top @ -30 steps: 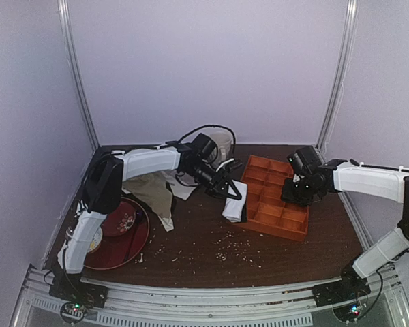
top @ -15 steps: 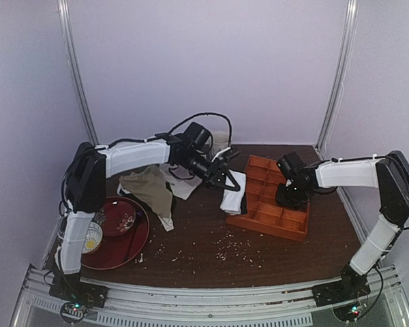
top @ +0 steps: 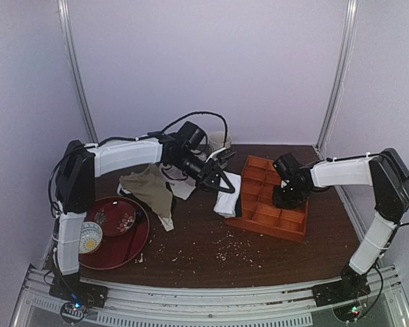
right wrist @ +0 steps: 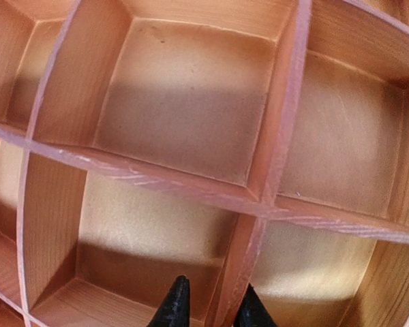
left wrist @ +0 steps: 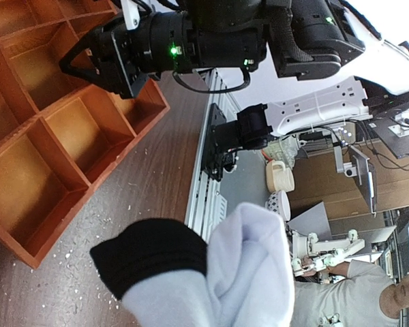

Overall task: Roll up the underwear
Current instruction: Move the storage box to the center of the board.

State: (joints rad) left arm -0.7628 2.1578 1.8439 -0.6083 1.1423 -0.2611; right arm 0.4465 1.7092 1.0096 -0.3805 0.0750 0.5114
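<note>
The underwear point(top: 226, 203) is a rolled white bundle with a black hem, hanging from my left gripper point(top: 220, 182), which is shut on it just left of the orange divided tray point(top: 273, 216). In the left wrist view the underwear point(left wrist: 245, 272) fills the lower middle and hides my own fingers. My right gripper point(top: 286, 197) is down on the tray's right part. In the right wrist view its black fingertips point(right wrist: 177, 303) straddle a divider wall point(right wrist: 232, 272), closed in narrowly on both sides of it.
An olive-beige garment point(top: 146, 187) and a pale cloth point(top: 184, 187) lie left of the underwear. A dark red plate point(top: 119, 238) and a patterned bowl point(top: 90, 235) sit at the near left. A cup point(top: 219, 141) stands at the back. Crumbs point(top: 232, 245) dot the wooden table.
My right gripper moved left over the tray and its fingers closed in around a divider wall. My left arm shifted the hanging underwear slightly left and back.
</note>
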